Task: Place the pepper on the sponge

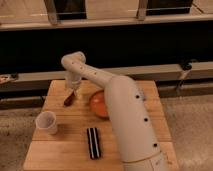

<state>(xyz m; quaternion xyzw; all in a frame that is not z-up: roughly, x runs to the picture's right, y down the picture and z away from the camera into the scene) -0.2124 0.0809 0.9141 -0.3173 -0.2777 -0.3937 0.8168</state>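
Observation:
The pepper is a slim dark red-brown piece, tilted, over the left part of the wooden table. Its upper end reaches the tip of my gripper, which points down right above it. The pepper rests on the wood and does not hang from the gripper. The sponge does not show in this view. My white arm sweeps from the bottom right up and over to the gripper.
An orange bowl sits right of the pepper, partly covered by my arm. A white cup stands at the front left. A black ribbed bar lies near the front edge. A dark ledge runs behind the table.

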